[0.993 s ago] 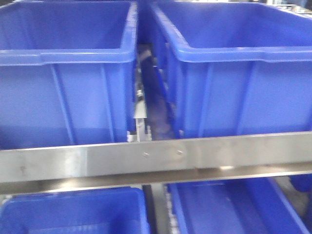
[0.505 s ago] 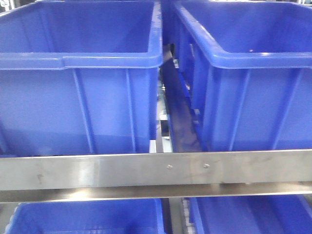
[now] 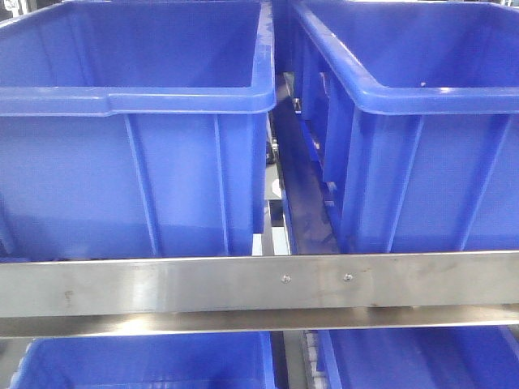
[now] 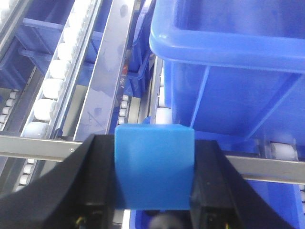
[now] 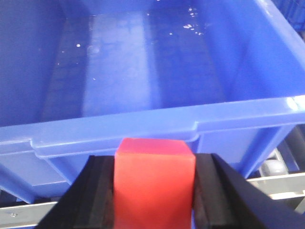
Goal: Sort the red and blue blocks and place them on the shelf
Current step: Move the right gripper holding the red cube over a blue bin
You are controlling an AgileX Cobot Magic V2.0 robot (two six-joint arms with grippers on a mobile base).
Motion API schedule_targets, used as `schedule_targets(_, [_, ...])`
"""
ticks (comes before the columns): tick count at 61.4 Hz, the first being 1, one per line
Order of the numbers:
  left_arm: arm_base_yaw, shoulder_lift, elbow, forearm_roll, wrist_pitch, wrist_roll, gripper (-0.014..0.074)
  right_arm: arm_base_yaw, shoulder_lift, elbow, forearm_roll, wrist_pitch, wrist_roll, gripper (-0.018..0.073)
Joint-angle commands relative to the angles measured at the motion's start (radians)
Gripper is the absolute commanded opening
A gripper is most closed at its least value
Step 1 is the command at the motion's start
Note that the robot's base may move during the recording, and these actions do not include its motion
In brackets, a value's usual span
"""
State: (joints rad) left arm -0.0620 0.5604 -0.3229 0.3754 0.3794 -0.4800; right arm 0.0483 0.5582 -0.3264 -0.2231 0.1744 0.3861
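Right gripper [image 5: 153,162] grips red block [image 5: 153,186], bin [image 5: 143,126] just ahead; left gripper [image 4: 155,143] grips blue block [image 4: 155,167]. Releasing now risks missing that bin.

The right claw [image 5: 153,191] grips the red block [image 5: 153,183] before a blue bin [image 5: 143,124].

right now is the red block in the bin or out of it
Out. The red block is clamped in the right tool, short of the rim of the blue bin; its floor in view is bare.
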Motion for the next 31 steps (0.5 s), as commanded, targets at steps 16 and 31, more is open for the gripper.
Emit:
schedule_targets(16, [0.001, -0.002, -0.027, 0.011, -0.068, 0.0, 0.0123, -0.005, -0.002, -0.029, -0.018, -0.087, -0.006, 0.0048])
schedule_targets(31, [0.001, -0.002, -0.027, 0.011, -0.068, 0.0, 0.0123, -0.005, -0.002, -0.029, -0.018, -0.087, -0.006, 0.0048])
